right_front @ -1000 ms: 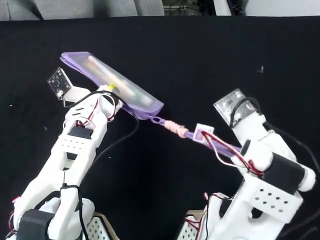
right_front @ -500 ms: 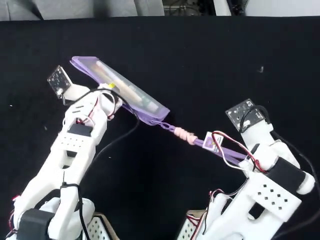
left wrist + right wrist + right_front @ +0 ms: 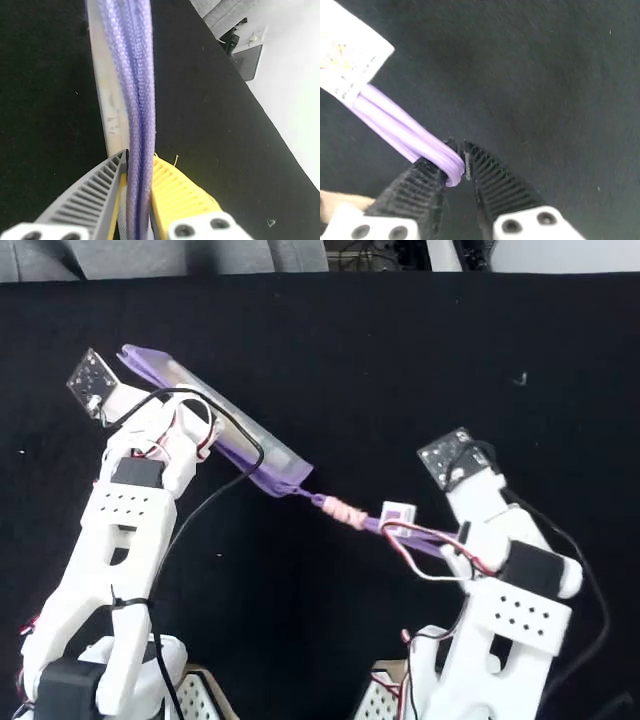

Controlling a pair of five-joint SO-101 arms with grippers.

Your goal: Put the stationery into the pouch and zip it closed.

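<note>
Pinching the purple woven edge of a translucent purple flat pouch (image 3: pixel 137 100), the left claw (image 3: pixel 137 161) has its grey and yellow fingers pressed onto the fabric from both sides. High view: the pouch (image 3: pixel 268 457) stands on edge, slanting across the far left part of the black cloth-covered desk (image 3: pixel 400 370), with the left claw (image 3: pixel 200 425) at its middle. Pale contents show through the side; what they are cannot be told. From the pouch's nearer corner a thin purple cord loop (image 3: pixel 375 524) runs straight toward the right arm, carrying a pink knot (image 3: pixel 343 510) and a small white tag (image 3: pixel 397 513). On the right wrist view the right claw (image 3: pixel 456 159) has its black ribbed fingers nipped on the loop's end, cord (image 3: pixel 395 127) and tag (image 3: pixel 350 55) leading away from it. High view: the right claw (image 3: pixel 447 544) sits well apart from the pouch.
</note>
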